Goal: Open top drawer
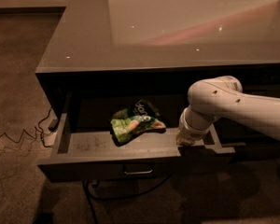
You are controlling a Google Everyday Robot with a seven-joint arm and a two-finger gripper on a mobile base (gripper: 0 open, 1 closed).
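Observation:
The top drawer (91, 146) under the counter stands pulled out, showing its scuffed grey inner floor. Its flat front (84, 171) faces me with a small rectangular pull handle (138, 171) at centre. A green snack bag (135, 122) lies inside, near the middle. My white arm (233, 108) comes in from the right and bends down. My gripper (185, 141) sits at the drawer's right front corner, against the top edge of the front. The drawer's front edge hides its tips.
The glossy grey countertop (177, 27) overhangs the drawer. A neighbouring grey drawer part (220, 148) juts out just right of the gripper. Cables (18, 136) trail over the carpet at the left, and another cable (126, 195) loops under the drawer.

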